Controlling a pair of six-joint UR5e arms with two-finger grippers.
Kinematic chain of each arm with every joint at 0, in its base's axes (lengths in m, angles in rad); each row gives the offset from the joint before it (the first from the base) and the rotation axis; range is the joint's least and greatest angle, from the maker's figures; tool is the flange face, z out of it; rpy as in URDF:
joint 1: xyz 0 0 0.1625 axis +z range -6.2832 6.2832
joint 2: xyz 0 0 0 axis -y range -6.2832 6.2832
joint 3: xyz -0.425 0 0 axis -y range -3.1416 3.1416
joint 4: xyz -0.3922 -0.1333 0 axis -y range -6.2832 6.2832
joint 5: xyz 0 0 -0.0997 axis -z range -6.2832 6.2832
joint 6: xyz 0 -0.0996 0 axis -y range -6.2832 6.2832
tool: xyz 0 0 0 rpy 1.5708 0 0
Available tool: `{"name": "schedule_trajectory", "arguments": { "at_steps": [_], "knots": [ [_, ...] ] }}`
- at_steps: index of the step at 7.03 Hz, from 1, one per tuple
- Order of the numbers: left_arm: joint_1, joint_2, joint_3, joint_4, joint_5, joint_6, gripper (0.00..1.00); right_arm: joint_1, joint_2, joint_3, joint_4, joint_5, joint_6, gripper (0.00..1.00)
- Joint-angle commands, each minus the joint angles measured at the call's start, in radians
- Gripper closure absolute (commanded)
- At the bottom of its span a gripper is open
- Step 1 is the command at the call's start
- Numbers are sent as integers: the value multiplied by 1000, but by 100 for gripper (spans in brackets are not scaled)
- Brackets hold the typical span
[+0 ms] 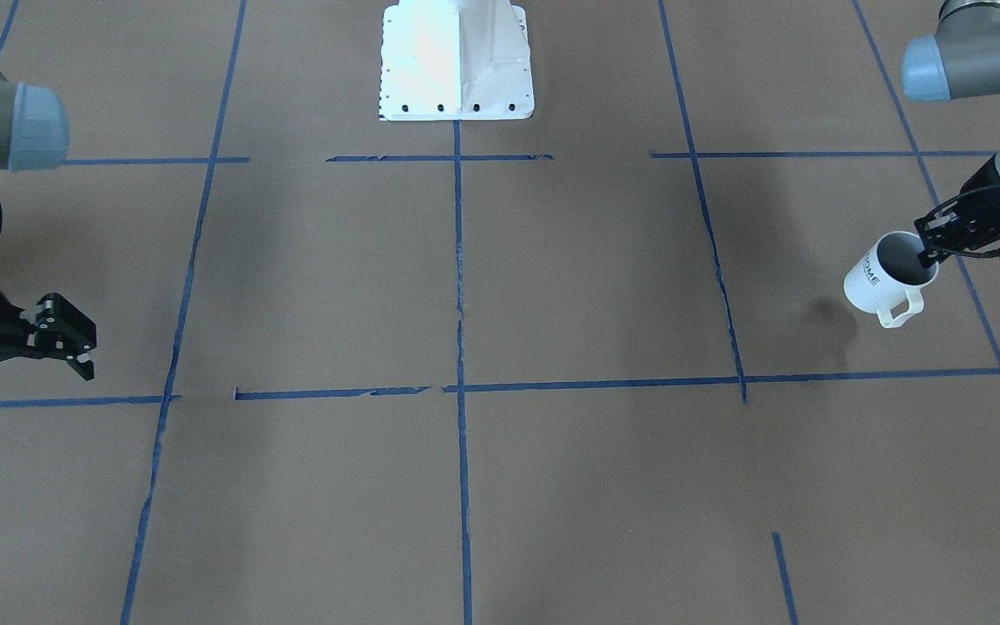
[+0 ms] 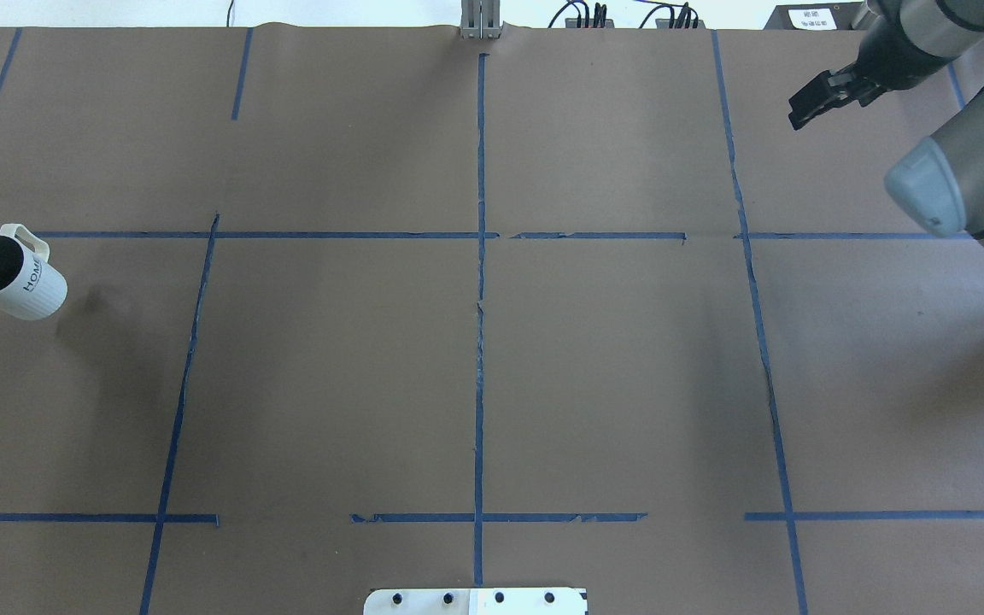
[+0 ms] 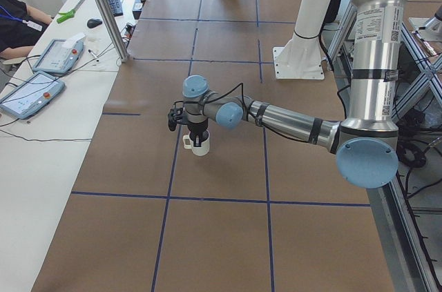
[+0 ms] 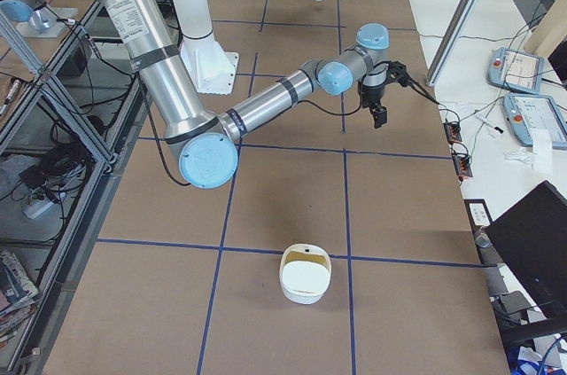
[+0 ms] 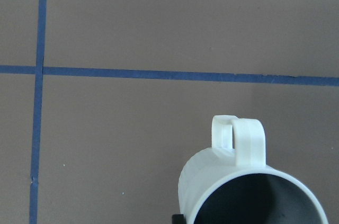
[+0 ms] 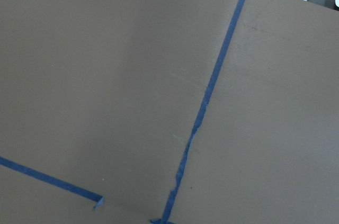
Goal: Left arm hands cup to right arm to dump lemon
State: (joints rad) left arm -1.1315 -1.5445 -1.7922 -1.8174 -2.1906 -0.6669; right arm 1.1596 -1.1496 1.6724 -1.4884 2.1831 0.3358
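The cup [image 1: 878,282], a white mug with "HOME" lettering, hangs tilted just above the table at my left end. My left gripper [image 1: 930,252] is shut on its rim, one finger inside. The cup also shows in the overhead view [image 2: 18,278], the left side view [image 3: 200,147] and the left wrist view [image 5: 238,181], handle pointing away. The lemon is hidden; only the dark grey inside of the cup shows. My right gripper [image 1: 62,343] is open and empty, hovering far off at the table's right end, and shows in the overhead view [image 2: 812,101].
A white stand [image 1: 457,61] stands at the table's middle edge. A white bowl-like container [image 4: 306,273] sits on the table beyond my right gripper. Blue tape lines mark the brown table [image 2: 475,342]. Operator desks with pendants [image 3: 31,92] line the far side.
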Motion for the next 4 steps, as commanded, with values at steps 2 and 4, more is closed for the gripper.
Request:
{"name": "schedule_trajectory", "arguments": {
  "at_steps": [2, 4],
  "knots": [
    [41, 47, 4, -112, 2, -71, 100, 117, -106, 27, -39, 106, -112, 0],
    [104, 47, 5, -112, 2, -103, 100, 135, -183, 74, -41, 106, -126, 0]
  ]
}}
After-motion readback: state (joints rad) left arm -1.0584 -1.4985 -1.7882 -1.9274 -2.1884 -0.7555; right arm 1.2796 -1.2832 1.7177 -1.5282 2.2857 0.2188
